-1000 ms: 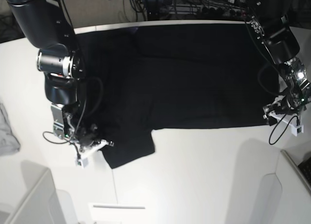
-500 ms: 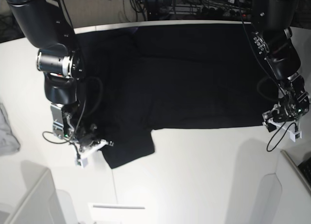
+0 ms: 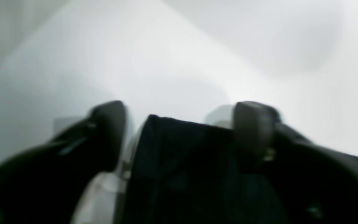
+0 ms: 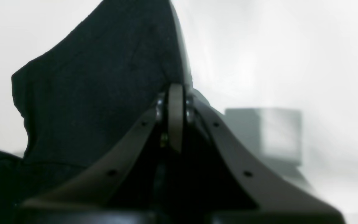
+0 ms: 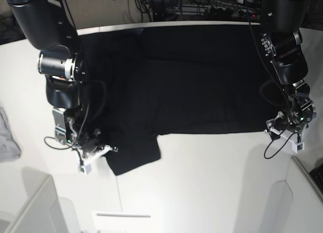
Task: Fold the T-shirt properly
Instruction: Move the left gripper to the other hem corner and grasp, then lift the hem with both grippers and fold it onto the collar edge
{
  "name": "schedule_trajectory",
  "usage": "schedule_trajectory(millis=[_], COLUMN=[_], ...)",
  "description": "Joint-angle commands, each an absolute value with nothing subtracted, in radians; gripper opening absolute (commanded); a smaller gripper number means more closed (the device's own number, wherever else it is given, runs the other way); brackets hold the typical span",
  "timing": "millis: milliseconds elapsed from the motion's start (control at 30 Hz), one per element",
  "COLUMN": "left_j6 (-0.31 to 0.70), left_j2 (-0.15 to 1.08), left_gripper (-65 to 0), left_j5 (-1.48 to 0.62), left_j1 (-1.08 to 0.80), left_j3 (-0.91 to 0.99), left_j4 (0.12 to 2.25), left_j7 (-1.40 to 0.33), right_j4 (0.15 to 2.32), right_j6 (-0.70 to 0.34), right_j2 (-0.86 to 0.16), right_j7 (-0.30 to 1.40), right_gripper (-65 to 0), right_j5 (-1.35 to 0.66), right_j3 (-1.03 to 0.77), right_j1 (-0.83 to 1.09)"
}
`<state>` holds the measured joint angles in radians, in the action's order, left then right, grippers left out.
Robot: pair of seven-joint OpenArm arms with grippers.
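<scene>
Black short-sleeved cotton T-shirt [image 5: 197,81] lies spread flat over the far half of the white table [image 5: 202,187], its long axis running from 3 to 9 o'clock in the base view, with one sleeve [image 5: 132,154] jutting toward 6 o'clock at the near left corner. No print shows; only the plain side is visible.

The right gripper [image 5: 90,153] sits at the 8 o'clock corner of the shirt. Its jaws are pressed fully together, and in its wrist view a flap of the black cloth [image 4: 98,77] rises from between them, so it appears to have the sleeve edge pinched.

The left gripper [image 5: 287,126] is at the 4 o'clock corner, right at the hem. In its wrist view the two dark fingertips [image 3: 110,124] stand apart, with a fold of the black fabric [image 3: 182,146] lying in the gap between them. Its grip is not yet made; whether the pads touch the cloth I cannot tell through the blur.

The coming lift likely turns on that fold between the open jaws: the hem is directly ahead of the left gripper, which is the nearer arm to that corner.

Count: one T-shirt, two grippers, one small grey cloth [image 5: 7,137] well apart at the table's 9 o'clock edge.
</scene>
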<state>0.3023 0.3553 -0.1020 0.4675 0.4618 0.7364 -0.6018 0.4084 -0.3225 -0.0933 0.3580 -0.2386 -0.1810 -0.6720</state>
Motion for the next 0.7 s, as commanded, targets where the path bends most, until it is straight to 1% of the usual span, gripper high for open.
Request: schedule_trajectory(millis=[0,100,200,333,433,500,567,667], left_j6=[0.308,0.308,0.309,0.312,0.312,0.314,0.314,0.312], left_j2=[0.363,0.361,0.351,0.349,0.348,0.346,0.348,0.354], left_gripper=[-25.7,-43.9,-65.0,-65.0,-65.0,-65.0,-65.0,-65.0], left_j5=[-0.107,-0.107,-0.107,-0.107,-0.108,-0.111,-0.160,-0.294], left_j1=[0.476,0.473,0.473,0.467,0.427,0.400,0.378,0.334], left_j3=[0.458,0.452,0.452,0.460,0.460,0.461,0.461,0.461], left_j4=[0.734,0.734,0.740,0.802,0.885,0.949,1.003,1.078], left_j7=[-0.639,-0.638,-0.638,-0.644,-0.650,-0.687,-0.713,-0.762], right_j4=[0.414,0.414,0.456,0.604,0.668,0.693,0.722,0.783], right_j6=[-0.317,-0.317,-0.317,-0.317,-0.317,-0.317,-0.317,-0.317], right_j2=[-0.097,-0.097,-0.097,-0.097,-0.097,-0.097,-0.097,-0.097], right_j7=[0.378,0.377,0.375,0.383,0.389,0.420,0.435,0.455], right_gripper=[-65.0,-65.0,-65.0,-65.0,-65.0,-65.0,-65.0,-65.0], right_j5=[-0.223,-0.223,-0.223,-0.223,-0.223,-0.223,-0.223,-0.223], right_j3=[-0.179,-0.179,-0.180,-0.180,-0.180,-0.185,-0.185,-0.186], right_j1=[-0.691,-0.691,-0.685,-0.628,-0.604,-0.595,-0.588,-0.556])
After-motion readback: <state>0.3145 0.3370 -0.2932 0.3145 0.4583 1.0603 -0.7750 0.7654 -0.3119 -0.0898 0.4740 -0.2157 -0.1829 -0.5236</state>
